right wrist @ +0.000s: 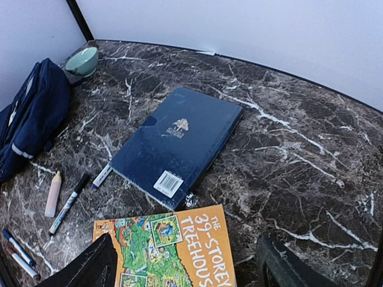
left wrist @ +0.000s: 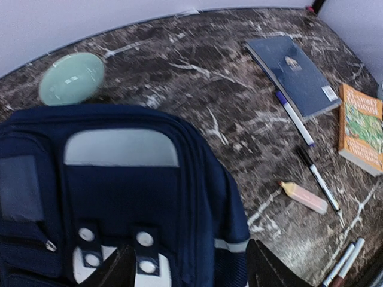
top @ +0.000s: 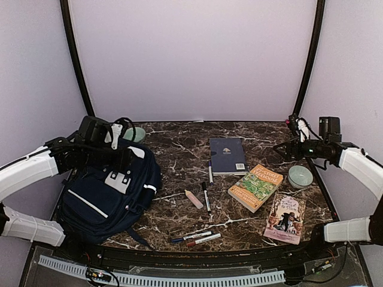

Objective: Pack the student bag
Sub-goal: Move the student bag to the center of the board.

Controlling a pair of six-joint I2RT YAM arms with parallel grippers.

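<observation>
One student bag [top: 108, 191] on table [top: 179, 143]; left end effector [left wrist: 190, 254] above it, right end effector [right wrist: 185, 242] above orange book [top: 256, 186], both spread wide, empty.

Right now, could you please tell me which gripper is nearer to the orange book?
The right. The right gripper hovers open over the far side of the orange book; the left gripper hangs open over the backpack, well off to the other side.
</observation>
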